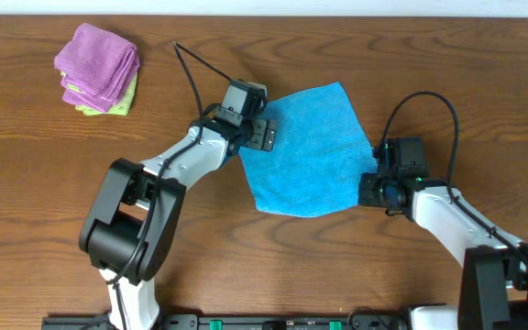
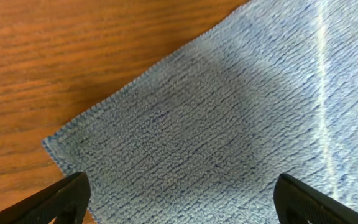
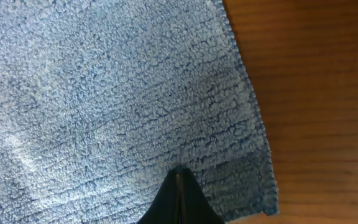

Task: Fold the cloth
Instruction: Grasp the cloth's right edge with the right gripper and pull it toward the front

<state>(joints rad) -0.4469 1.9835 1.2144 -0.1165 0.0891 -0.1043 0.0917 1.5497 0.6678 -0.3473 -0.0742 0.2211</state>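
Note:
A blue cloth [image 1: 310,151] lies flat and unfolded on the wooden table, turned like a diamond. My left gripper [image 1: 266,135] is open over the cloth's left corner. In the left wrist view its two fingers [image 2: 185,199] straddle the cloth [image 2: 216,124] with nothing between them. My right gripper [image 1: 371,188] is at the cloth's right corner. In the right wrist view its fingers [image 3: 179,177] are pressed together, with the tips pinching the cloth [image 3: 104,93] just inside that corner.
A stack of folded cloths [image 1: 99,69], purple over yellow-green, sits at the back left of the table. Bare wood surrounds the blue cloth. A black cable runs over the left arm.

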